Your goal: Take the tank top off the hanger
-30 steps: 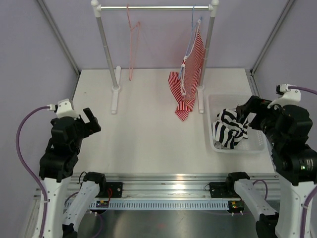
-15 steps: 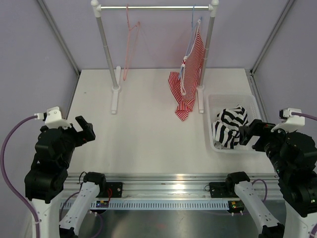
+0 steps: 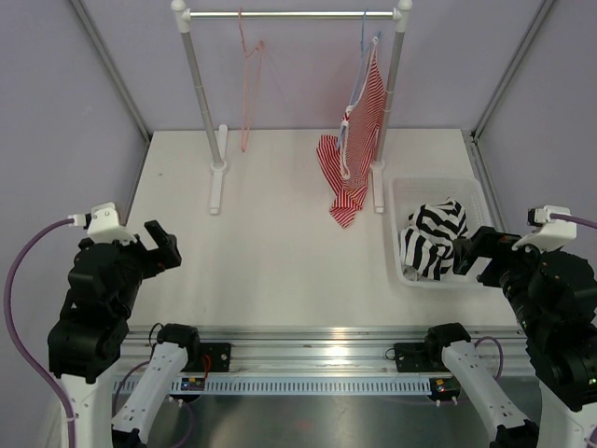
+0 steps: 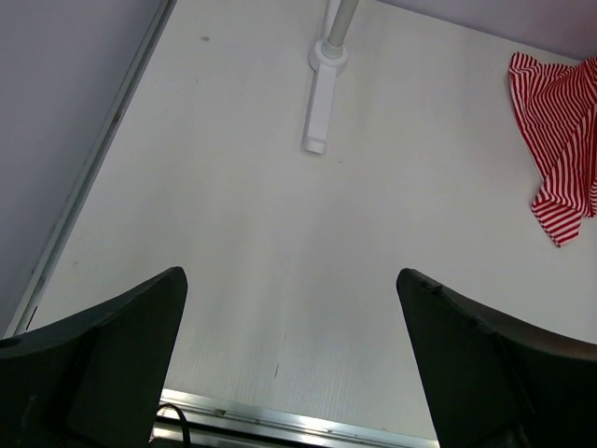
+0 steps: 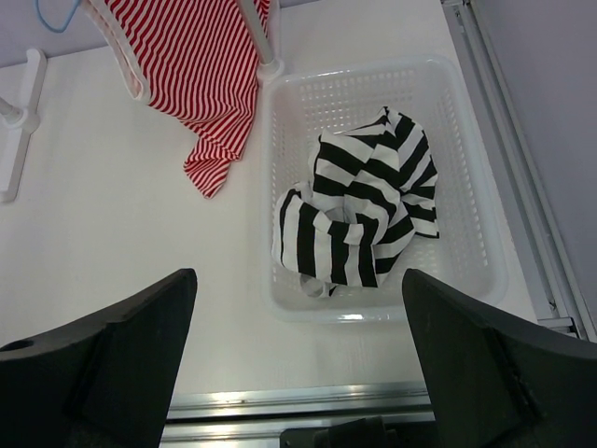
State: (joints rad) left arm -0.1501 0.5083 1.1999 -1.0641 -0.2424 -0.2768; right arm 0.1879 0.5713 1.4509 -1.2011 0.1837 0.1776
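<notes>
From above, the tank top (image 3: 434,238) is seen lying crumpled in a white basket (image 3: 393,191) at the right of the table (image 3: 270,233), off the hanger (image 3: 250,79). The pink hanger is hung bare from the rail (image 3: 294,14) of a rack at the far side, toward its left end. A red-and-white top (image 3: 356,140) is hung on a blue hanger (image 3: 366,42) at the rail's right end, its lower part draped onto the table just left of the basket. The left arm (image 3: 98,299) is held at the near left edge, and the left jaws are seen spread apart, with nothing between them. The right arm (image 3: 550,299) is held at the near right, and the right jaws are placed at the basket's near right corner, close to the tank top but not gripping it. In the left wrist view, the left jaws are shown wide open above bare table, with a rack foot (image 4: 322,103) far ahead and the red-and-white top (image 4: 560,131) at the far right. In the right wrist view, the right jaws are shown wide open and empty, above the near side of the basket (image 5: 373,70). The tank top (image 5: 359,219) is bunched in the basket, one fold laid against its left wall. The red-and-white top (image 5: 191,65) is seen at the far left, apart from the tank top.
</notes>
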